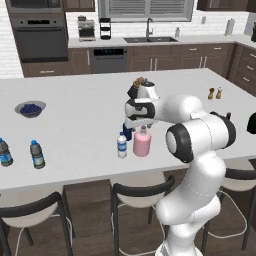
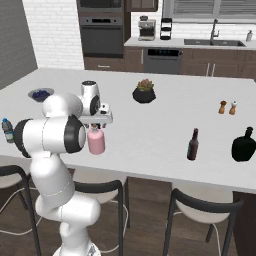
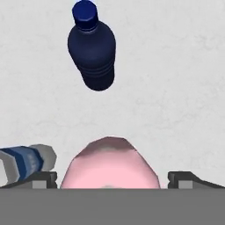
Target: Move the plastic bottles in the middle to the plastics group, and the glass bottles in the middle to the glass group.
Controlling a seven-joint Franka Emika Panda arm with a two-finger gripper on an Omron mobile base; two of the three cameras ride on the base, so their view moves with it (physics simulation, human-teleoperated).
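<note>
Three middle bottles clustered at centre of the left base view on the white island counter (image 1: 75, 125): squat pink bottle (image 1: 142, 142), clear white-capped bottle (image 1: 122, 145) just left of it, dark navy bottle (image 1: 128, 132) behind, mostly hidden by the arm. Gripper (image 1: 142, 125) poised directly above the pink bottle's stopper, pointing down; seen likewise left of centre in the right base view, gripper (image 2: 96, 125) just over pink bottle (image 2: 96, 141). From the hand view, pink bottle (image 3: 109, 163) bottom centre between the two finger tips (image 3: 44, 179), jaws spread wide to either side and apparently not touching it, though contact hard to judge from above. Navy bottle (image 3: 92, 46) upper centre of that view; white-capped bottle (image 3: 26, 160) at lower left edge. Two blue-capped water bottles (image 1: 37, 154) well apart at the lower left of the left base view. Slim dark brown bottle (image 2: 193, 144) right of centre in the right base view, far from the pink one.
</note>
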